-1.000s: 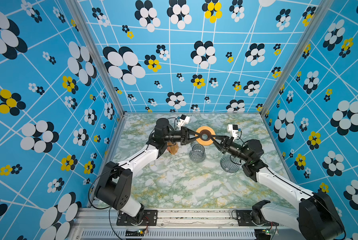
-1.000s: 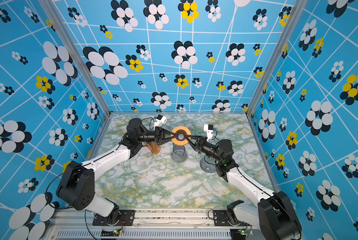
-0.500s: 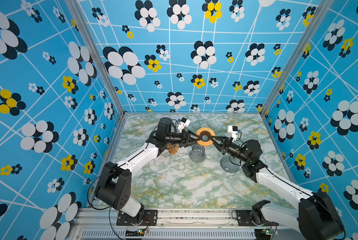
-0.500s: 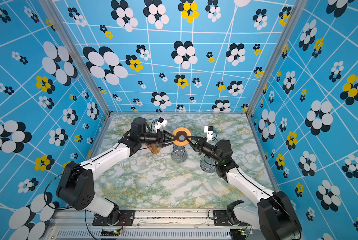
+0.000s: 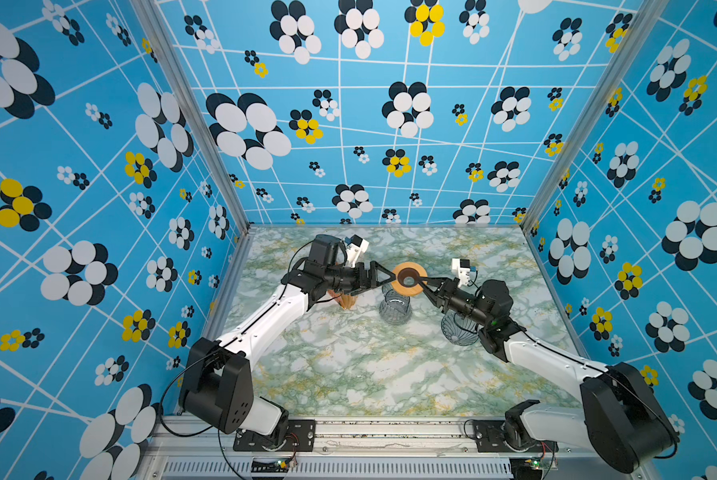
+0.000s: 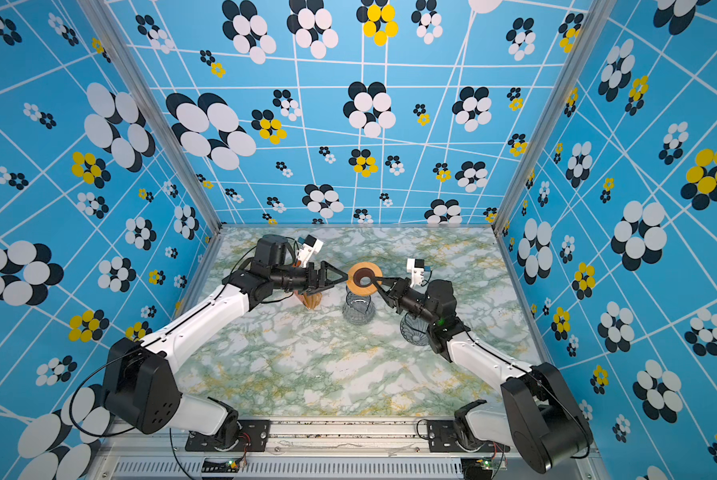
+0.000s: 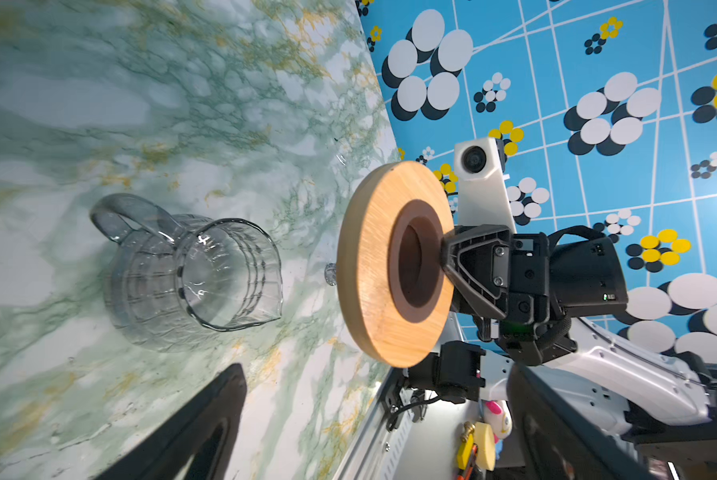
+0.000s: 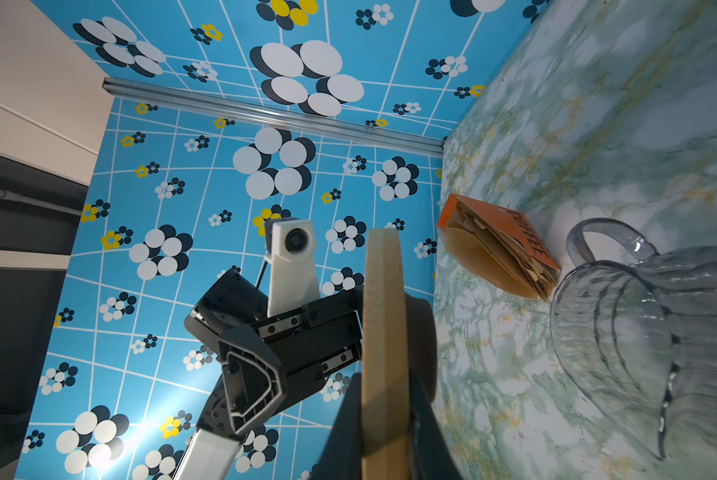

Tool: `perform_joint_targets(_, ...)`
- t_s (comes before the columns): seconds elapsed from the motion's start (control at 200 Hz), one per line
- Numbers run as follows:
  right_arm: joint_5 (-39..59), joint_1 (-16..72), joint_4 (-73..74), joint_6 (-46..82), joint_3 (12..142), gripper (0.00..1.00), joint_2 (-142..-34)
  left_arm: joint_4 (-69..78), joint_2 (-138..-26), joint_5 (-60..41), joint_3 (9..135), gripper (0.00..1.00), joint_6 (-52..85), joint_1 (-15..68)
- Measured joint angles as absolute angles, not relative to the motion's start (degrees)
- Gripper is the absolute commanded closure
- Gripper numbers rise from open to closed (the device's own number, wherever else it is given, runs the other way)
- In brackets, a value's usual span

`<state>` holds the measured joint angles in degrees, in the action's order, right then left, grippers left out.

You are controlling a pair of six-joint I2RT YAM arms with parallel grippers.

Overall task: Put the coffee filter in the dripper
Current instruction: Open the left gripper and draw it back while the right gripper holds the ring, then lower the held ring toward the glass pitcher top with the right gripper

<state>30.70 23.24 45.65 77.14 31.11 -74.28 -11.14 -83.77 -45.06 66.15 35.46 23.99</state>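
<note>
Well below the right gripper (image 5: 425,284) clamped on the wooden ring (image 5: 407,279) stands the jug (image 5: 458,330), left gripper (image 5: 383,275) spread apart

Ring held above jug at mid-surface

The wooden ring (image 5: 408,279) hangs over the glass jug (image 5: 395,306); the filter packet (image 5: 345,300) lies left of the jug, the dripper (image 5: 458,331) to its right, nearer the front, under the right arm (image 5: 543,359)
</note>
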Motion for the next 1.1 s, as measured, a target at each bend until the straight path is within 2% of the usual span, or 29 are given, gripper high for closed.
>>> perform_joint_targets(0.18, 30.7, 23.24, 47.16, 77.17, 31.09, 0.89, -78.24, -19.03, -84.27, -36.07, 72.29, 0.01, 29.36, 26.24)
perform_joint_targets(0.43, 30.74, 23.24, 50.24, 77.36, 31.09, 0.9, -82.5, -22.57, -89.69, -26.41, 77.95, 0.01, 28.91, 26.81)
perform_joint_targets(0.62, 30.76, 23.24, 50.63, 77.36, 31.09, 0.9, -83.77, -22.15, -94.5, -25.87, 78.04, 0.01, 30.48, 26.89)
perform_joint_targets(1.1, 32.12, 23.94, 44.25, 74.54, 31.16, 0.9, -84.09, -21.98, -97.32, -27.42, 77.34, 0.01, 30.37, 29.06)
